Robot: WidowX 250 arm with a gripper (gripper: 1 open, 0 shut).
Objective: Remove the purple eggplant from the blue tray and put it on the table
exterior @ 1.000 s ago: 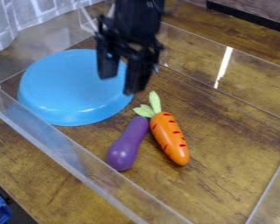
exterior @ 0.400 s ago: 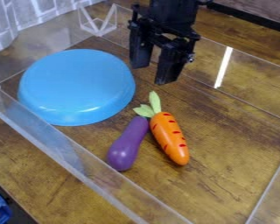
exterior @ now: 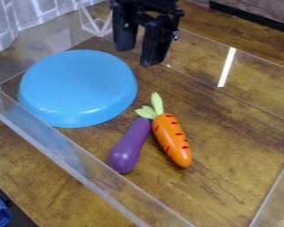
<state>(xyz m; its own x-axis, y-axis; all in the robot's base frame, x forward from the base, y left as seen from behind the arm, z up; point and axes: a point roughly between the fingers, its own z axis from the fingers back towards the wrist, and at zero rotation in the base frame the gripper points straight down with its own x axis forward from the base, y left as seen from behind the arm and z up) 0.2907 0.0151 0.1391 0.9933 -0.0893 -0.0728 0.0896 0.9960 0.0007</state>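
Looks like the drop-off's basically done, since the purple eggplant (exterior: 130,145) lies on the table (exterior: 234,133) below the open, unloaded tool (exterior: 139,55), off the blue tray (exterior: 77,88), so next it just needs to back away.

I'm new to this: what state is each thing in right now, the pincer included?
Eggplant: lying on the table, off the blue tray, beside the carrot.
Carrot: lying on the table, leaves still attached, pointing toward the tray side.
Blue tray: lying flat, nothing on it.
Table: bearing the tray, eggplant and carrot.
Pincer: raised above the table, fingers apart, holding nothing.
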